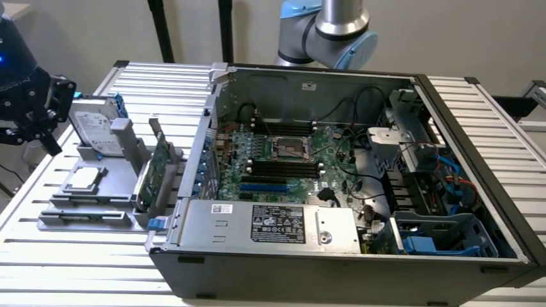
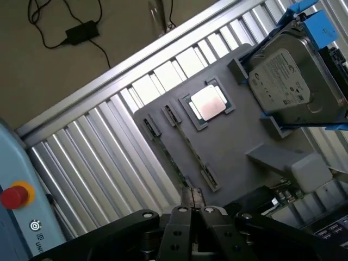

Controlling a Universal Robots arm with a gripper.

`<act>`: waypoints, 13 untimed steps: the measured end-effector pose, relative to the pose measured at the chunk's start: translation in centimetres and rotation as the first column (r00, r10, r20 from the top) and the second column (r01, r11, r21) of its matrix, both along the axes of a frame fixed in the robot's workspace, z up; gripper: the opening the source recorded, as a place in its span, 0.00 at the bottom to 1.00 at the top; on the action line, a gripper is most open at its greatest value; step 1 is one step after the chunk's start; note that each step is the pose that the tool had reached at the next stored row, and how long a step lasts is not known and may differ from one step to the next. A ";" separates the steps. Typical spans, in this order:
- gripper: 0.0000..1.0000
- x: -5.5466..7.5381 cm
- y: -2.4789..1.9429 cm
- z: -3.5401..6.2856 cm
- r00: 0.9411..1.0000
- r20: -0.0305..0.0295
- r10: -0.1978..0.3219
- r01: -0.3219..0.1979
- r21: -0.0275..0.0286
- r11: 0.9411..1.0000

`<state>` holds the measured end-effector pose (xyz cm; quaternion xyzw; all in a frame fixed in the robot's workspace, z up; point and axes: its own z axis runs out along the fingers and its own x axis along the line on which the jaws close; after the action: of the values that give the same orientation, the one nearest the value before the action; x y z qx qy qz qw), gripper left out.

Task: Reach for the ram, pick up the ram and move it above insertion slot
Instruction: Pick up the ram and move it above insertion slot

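Observation:
The ram [image 2: 169, 159] is a thin dark-green strip standing on edge between small clips on the grey holder [image 2: 239, 141]. In the wrist view my gripper [image 2: 191, 193] hovers above one end of that strip, its black fingers [image 2: 180, 217] drawn together with nothing between them. In the exterior view the gripper [image 1: 43, 128] hangs off the exterior view's left, raised beside the holder [image 1: 85, 192]. The black insertion slots [image 1: 282, 167] lie in parallel on the motherboard inside the open case, just below the square silver processor socket [image 1: 286, 148].
The holder also carries a silver hard drive with blue rails [image 2: 288, 81], a loose processor chip [image 2: 207, 102] and a green expansion card [image 1: 152, 176]. The case's metal walls [image 1: 192, 173] rise between holder and slots. A red button [image 2: 13, 196] sits on a blue unit nearby.

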<state>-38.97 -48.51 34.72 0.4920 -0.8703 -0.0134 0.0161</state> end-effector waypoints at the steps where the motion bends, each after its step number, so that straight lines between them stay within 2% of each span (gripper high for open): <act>1: 0.11 0.0 0.00 0.00 1.000 0.000 0.020 -0.020 0.000 1.000; 4: 0.11 0.0 0.00 -0.03 0.997 0.000 0.074 -0.074 0.000 0.997; 7: 0.11 0.0 0.00 -0.06 0.992 0.001 0.128 -0.128 0.000 0.992; 10: 0.11 0.0 0.00 -0.11 0.983 0.002 0.182 -0.182 0.000 0.983; 13: 0.11 0.0 0.00 -0.19 0.972 0.004 0.235 -0.235 -0.001 0.972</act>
<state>-38.97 -48.51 34.53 0.5917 -0.8059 -0.0102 0.0158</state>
